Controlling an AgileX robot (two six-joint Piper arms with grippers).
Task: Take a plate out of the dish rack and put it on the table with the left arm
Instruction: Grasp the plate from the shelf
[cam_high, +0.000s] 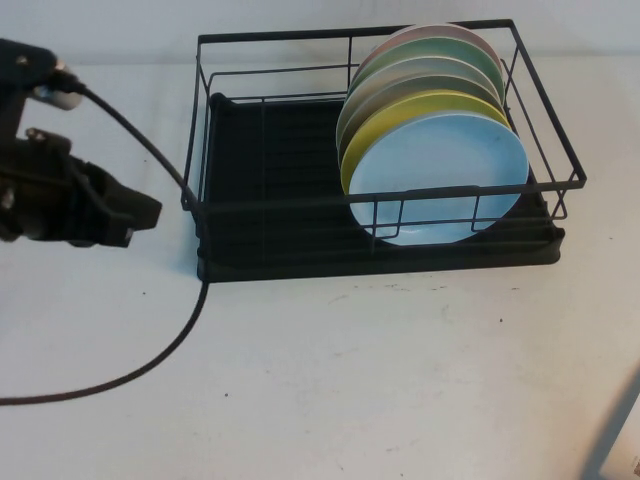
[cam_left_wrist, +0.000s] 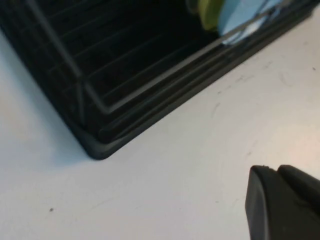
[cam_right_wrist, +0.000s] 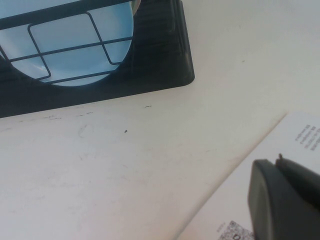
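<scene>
The light-blue plate (cam_high: 440, 178) stands on edge at the front of a row of plates in the right half of the black wire dish rack (cam_high: 270, 210). A yellow plate (cam_high: 400, 112) stands right behind it. My left gripper (cam_high: 138, 214) hangs above the off-white table (cam_high: 330, 370), just left of the rack's left end, apart from it, shut and empty. In the left wrist view its fingers (cam_left_wrist: 282, 202) lie together near the rack's corner (cam_left_wrist: 97, 147). My right gripper (cam_right_wrist: 285, 200) is shut and empty over a printed sheet, right of the rack; the plate (cam_right_wrist: 75, 45) shows behind the wires.
Grey, green and pinkish plates (cam_high: 430, 60) stand behind the yellow one. The rack's left half holds no plates. A black cable (cam_high: 150, 355) trails from the left arm across the table in front of the rack. A white printed sheet (cam_right_wrist: 260, 150) lies at the table's right front.
</scene>
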